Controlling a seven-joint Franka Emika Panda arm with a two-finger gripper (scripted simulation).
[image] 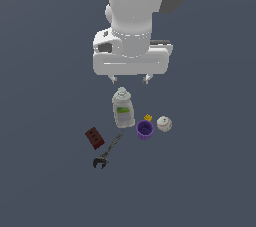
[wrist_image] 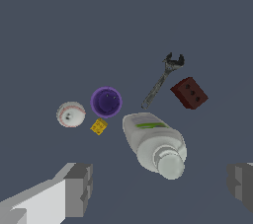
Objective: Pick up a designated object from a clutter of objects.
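**Q:** On the grey floor (image: 45, 186), where does the white baseball (image: 164, 124) lie?

**A:** It lies at the end of the clutter toward the exterior view's right, just beside the purple cup (image: 145, 130). Between these two, a little behind, sits the tiny yellow piece (image: 148, 117). The ball does not touch the cup.

**Q:** Which way does it point?

**A:** It is round, so it has no long axis. The red stitch lines show, curved on its upper side in the wrist view (wrist_image: 70, 114).

**Q:** And the other things?

**A:** The clear bottle with green label (image: 123, 108) stands near the cup, toward the exterior view's left, cap up. The dark metal wrench (image: 108, 152) lies with its long axis diagonal and its open head nearest the camera. The dark red box (image: 94, 138) is just beside the wrench.

**Q:** What about the gripper (image: 130, 78)?

**A:** It hangs above the bottle, well apart from the ball. Its fingers (wrist_image: 79, 188) are spread wide and they pinch nothing.
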